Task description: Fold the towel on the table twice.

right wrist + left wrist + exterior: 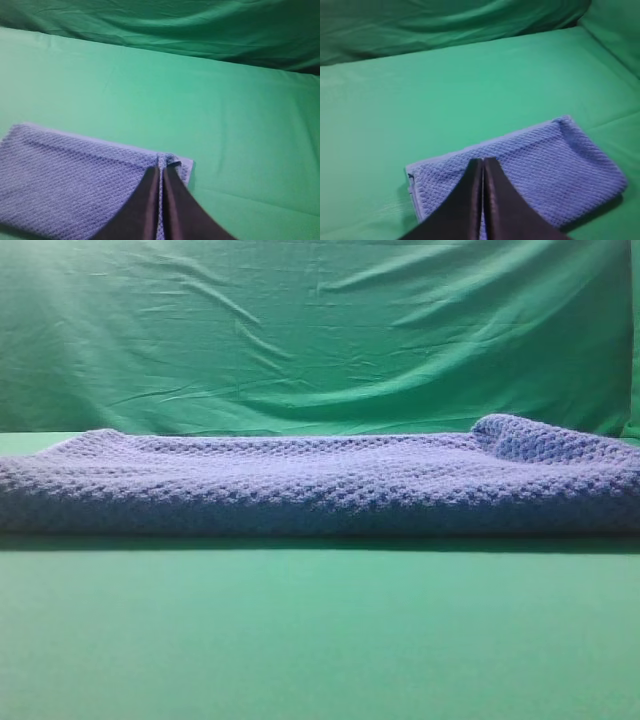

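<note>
1. Nearest the lens in the left wrist view is the left gripper (483, 161): two black fingers (465, 200) pressed flat against each other, with only a thin dark seam between them and no cloth showing in that seam.
2. Its tips sit over the towel (545, 170), just inside the towel's far edge; contact with the weave cannot be judged.
3. In the right wrist view the right gripper (160, 169) is likewise closed tight, its black fingers (182, 210) meeting along a narrow line.
4. Its tips lie at the towel's (70, 185) right-hand corner, where a small lip of cloth curls up beside them. Whether that lip is pinched between the tips cannot be told.
5. The towel is a blue-grey waffle-weave cloth lying folded into a compact thick rectangle on the table (445, 90).
6. In the exterior high view the towel (320, 485) stretches across the whole width of the frame as a low thick band, with a raised hump at its far right end.
7. The table (320, 640) shows as smooth bright green in front of the towel, and a dark shadow runs along the towel's front edge.
8. Behind the towel hangs a wrinkled green backdrop cloth (320, 330).
9. Neither gripper appears in the exterior high view.
</note>
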Action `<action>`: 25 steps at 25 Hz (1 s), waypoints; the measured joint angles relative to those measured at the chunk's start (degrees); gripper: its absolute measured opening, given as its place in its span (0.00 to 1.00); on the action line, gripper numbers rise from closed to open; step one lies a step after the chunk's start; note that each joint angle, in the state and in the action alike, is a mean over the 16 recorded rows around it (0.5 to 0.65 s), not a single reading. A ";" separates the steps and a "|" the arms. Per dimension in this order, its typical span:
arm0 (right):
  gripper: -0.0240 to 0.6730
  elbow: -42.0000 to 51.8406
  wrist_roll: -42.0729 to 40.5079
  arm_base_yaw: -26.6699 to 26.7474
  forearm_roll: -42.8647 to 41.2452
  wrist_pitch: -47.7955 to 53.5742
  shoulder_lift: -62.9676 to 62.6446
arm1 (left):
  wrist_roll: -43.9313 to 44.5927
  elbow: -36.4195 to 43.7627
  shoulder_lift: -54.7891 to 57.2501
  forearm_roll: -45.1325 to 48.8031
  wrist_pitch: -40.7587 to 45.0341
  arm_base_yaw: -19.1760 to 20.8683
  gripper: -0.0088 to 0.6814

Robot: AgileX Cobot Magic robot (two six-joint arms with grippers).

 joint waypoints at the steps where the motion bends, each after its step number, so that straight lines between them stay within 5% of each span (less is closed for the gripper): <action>1: 0.03 1.24 -0.83 0.00 0.67 -0.21 -2.04 | 0.84 1.29 -2.72 -0.69 0.10 0.00 0.01; 17: 0.03 35.37 -13.55 0.00 13.39 -12.53 -38.66 | 4.48 28.82 -45.52 -4.67 -0.71 0.00 0.01; 25: 0.03 44.97 -14.51 0.00 16.61 -15.15 -54.80 | 1.32 36.59 -58.04 -3.07 -1.29 0.00 0.01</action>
